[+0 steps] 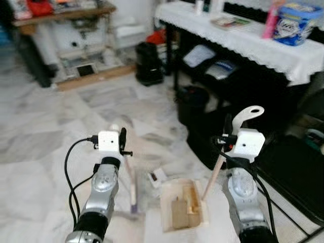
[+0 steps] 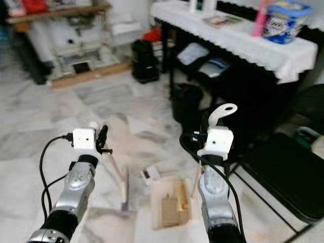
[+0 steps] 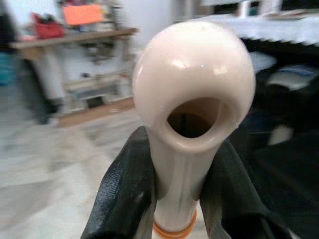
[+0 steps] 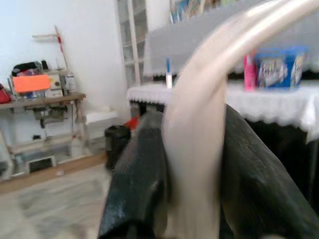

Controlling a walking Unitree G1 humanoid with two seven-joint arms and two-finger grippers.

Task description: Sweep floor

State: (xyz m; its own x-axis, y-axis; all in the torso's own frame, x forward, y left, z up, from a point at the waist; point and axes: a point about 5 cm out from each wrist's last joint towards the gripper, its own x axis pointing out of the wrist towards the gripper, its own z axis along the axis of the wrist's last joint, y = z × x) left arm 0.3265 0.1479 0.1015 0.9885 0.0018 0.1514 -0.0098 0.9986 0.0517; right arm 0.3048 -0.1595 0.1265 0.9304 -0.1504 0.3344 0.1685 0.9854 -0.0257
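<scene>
Left gripper (image 3: pixel 177 199): I'm seeing its fingers clamping the broom (image 1: pixel 132 187) handle, at 7 o'clock.
Right gripper (image 4: pixel 192 189): I'm seeing it squeezing the dustpan (image 1: pixel 183 205) handle, at 5 o'clock.
Dustpan: it's lying on the floor (image 1: pixel 45 147) between both arms, holding debris.
Obstacles: a black bin (image 1: pixel 191 104) is standing at 1 o'clock beside the table (image 1: pixel 243 40); a black chair (image 2: pixel 283 172) is sitting at 3 o'clock.

A dustpan (image 1: pixel 183 205) and small box (image 1: pixel 158 176) lie on the marble floor (image 1: pixel 45 152).
</scene>
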